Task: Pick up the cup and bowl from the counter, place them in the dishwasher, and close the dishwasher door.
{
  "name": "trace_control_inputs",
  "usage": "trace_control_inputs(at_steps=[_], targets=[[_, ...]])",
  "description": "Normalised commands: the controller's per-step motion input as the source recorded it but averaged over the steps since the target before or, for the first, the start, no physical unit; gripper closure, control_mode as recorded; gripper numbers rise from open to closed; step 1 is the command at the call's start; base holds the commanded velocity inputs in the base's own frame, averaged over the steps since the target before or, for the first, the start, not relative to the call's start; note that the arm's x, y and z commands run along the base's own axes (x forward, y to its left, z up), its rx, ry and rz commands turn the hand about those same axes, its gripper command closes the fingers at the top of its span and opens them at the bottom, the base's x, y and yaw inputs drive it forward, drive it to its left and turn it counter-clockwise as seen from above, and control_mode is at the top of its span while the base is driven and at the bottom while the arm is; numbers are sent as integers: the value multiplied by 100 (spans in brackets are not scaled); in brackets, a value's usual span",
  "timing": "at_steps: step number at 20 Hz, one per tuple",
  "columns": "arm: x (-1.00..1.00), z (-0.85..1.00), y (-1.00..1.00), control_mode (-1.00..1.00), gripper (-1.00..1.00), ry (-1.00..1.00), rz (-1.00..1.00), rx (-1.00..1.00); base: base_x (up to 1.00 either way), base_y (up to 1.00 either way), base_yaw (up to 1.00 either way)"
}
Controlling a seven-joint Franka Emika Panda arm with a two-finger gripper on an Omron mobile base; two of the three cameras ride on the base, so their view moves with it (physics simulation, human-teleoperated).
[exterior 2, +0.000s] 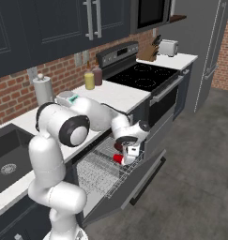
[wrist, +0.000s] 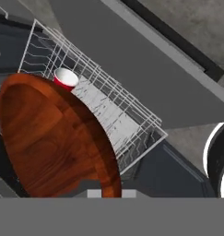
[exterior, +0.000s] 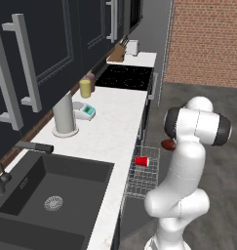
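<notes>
Gripping the bowl (wrist: 53,138): jaws clamped on its rim, bowl fills the near side of hand view, tilted, wood-grain reddish-brown inside facing cam. Gripper (exterior 2: 129,151) sits over the dishwasher (exterior 2: 106,178) rack, arm reaching out from the base. Bowl edge visible as a dark red spot beside the arm in left base view, above the rack's outer end. Cup (exterior: 141,161) lies on its side in the rack, white inside showing, just beside the gripper. Dishwasher door (exterior 2: 143,176) dropped open, rack pulled out over it. Counter (exterior: 110,127) w/ yellow jar (exterior: 85,88) and grey cylinder (exterior: 64,117) near the back wall.
</notes>
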Motion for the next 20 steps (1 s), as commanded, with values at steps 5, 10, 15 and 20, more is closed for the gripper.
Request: trace_control_inputs(at_steps=[5, 10, 15, 20], targets=[[0, -55, 8, -100, 100, 24, 2, 22, 0, 0, 0], [0, -58, 24, -100, 100, 20, 3, 19, 0, 0, 0], [0, -47, 56, -100, 100, 17, 0, 18, 0, 0, 0], [6, -42, 64, -100, 100, 15, 0, 14, 0, 0, 0]])
